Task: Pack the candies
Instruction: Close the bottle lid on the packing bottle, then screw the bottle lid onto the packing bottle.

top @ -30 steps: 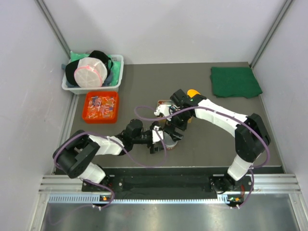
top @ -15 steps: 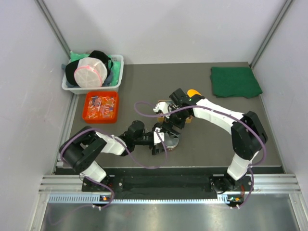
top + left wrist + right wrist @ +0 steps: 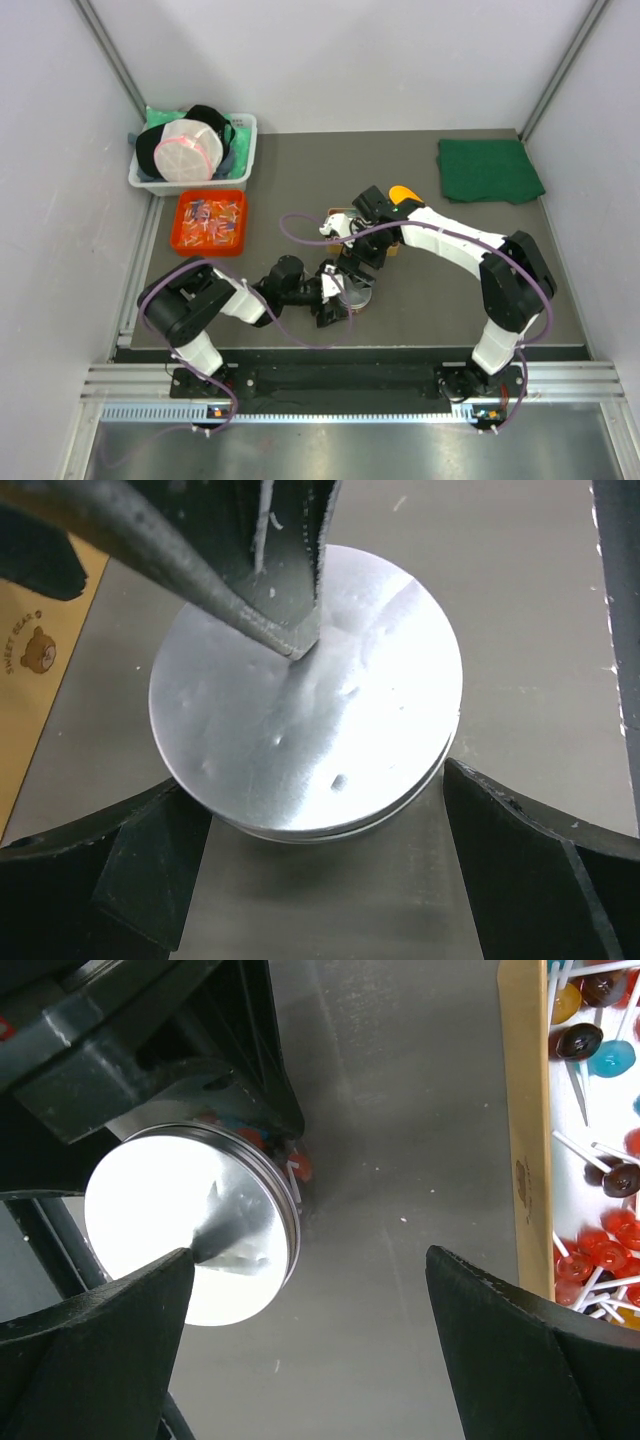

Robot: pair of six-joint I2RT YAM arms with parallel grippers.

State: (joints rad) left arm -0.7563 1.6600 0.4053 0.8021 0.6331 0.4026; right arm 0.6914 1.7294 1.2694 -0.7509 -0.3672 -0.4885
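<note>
Left wrist view looks down on the silver lid (image 3: 305,710) of a jar (image 3: 355,294). The left tool (image 3: 320,815) is spread wide to either side of it, gripping nothing. The right tool (image 3: 310,1260) is just as wide and empty, one fingertip (image 3: 290,630) on or just above the lid. Some candies (image 3: 245,1130) show through the glass under the lid, and more lie in the orange tray (image 3: 177,225) well to the left. I'd centre each tool on the jar before closing, so it doesn't tip or skid across the bench (image 3: 440,290).
</note>
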